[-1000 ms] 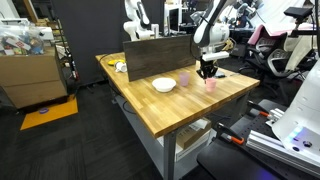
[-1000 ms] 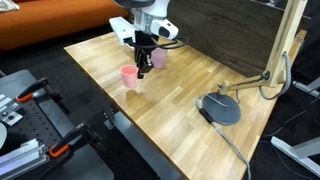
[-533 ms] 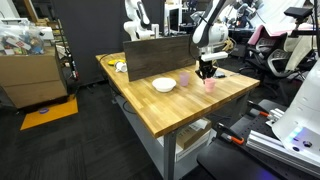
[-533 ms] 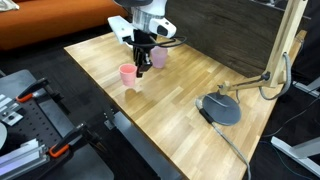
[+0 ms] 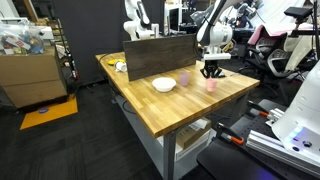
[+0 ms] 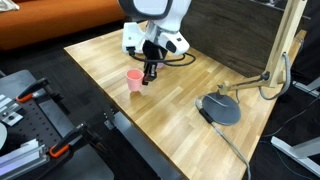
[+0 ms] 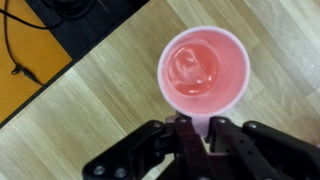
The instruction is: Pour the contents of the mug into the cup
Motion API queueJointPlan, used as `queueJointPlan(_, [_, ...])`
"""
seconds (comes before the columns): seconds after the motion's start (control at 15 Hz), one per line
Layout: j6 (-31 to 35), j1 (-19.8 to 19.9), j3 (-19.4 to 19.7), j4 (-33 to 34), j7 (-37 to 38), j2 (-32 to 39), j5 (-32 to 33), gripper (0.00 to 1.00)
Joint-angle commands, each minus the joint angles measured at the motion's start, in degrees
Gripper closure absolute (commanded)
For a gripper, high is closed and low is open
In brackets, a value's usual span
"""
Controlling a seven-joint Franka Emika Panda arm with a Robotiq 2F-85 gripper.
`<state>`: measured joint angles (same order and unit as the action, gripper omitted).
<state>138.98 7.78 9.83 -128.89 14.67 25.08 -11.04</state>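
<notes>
Mug held upright just above wooden surface — gripper pinches its rim, presumably for tipping toward cup.

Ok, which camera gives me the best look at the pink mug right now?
The wrist view: it looks straight down into the pink mug, showing its rim and pink inside, with the claw shut on its near edge. In the first exterior view the pink mug is too small to show its inside.
</notes>
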Motion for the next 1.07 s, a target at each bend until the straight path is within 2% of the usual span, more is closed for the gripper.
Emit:
queueJointPlan(0.0, [-2.2,2.6,0.4,1.6,3.9,0.9,-5.4,0.96])
queueJointPlan(0.27, [-1.0,3.1,1.4,-0.1,8.1,-0.5,-9.0,0.96])
queueJointPlan(0.33, [-0.2,3.0,1.3,0.6,6.2,0.8,-7.6,0.85])
queueJointPlan(0.93, [-0.3,2.9,1.4,0.6,7.9,0.6,-7.8,0.85])
queueJointPlan(1.0, [-0.3,2.9,1.4,0.6,7.9,0.6,-7.8,0.96])
